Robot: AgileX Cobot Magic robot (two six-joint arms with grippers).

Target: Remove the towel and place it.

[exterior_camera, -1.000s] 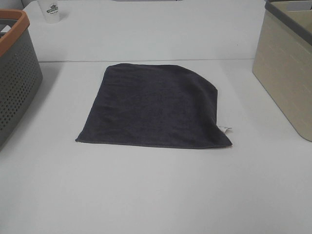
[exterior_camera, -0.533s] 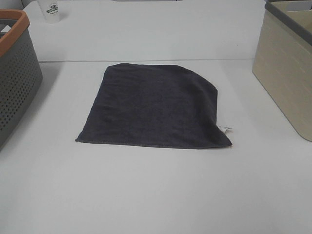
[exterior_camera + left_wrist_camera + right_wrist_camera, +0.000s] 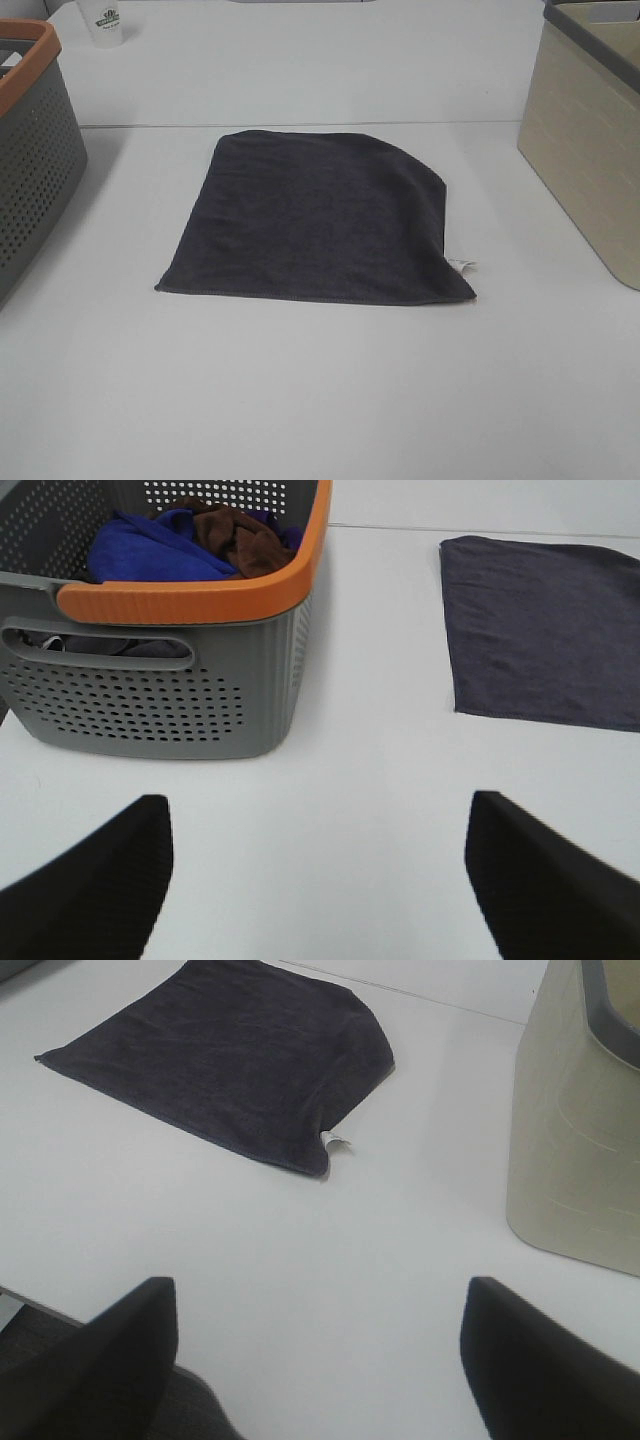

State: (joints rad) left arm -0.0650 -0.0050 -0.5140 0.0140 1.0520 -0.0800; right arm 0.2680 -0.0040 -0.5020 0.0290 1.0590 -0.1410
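Towel: lies flat on the white table, between the grey basket and the beige bin, apart from both; white tag at its near right corner.
Left gripper: jaws spread wide, holding nothing, above bare table near the basket.
Right gripper: jaws spread wide, holding nothing, near the bin.
Basket: holds blue and brown cloths.

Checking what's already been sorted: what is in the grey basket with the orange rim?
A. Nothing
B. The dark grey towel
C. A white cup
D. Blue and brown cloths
D: the left wrist view shows a blue cloth and a brown cloth bunched inside the basket, while the dark grey towel lies flat on the table.
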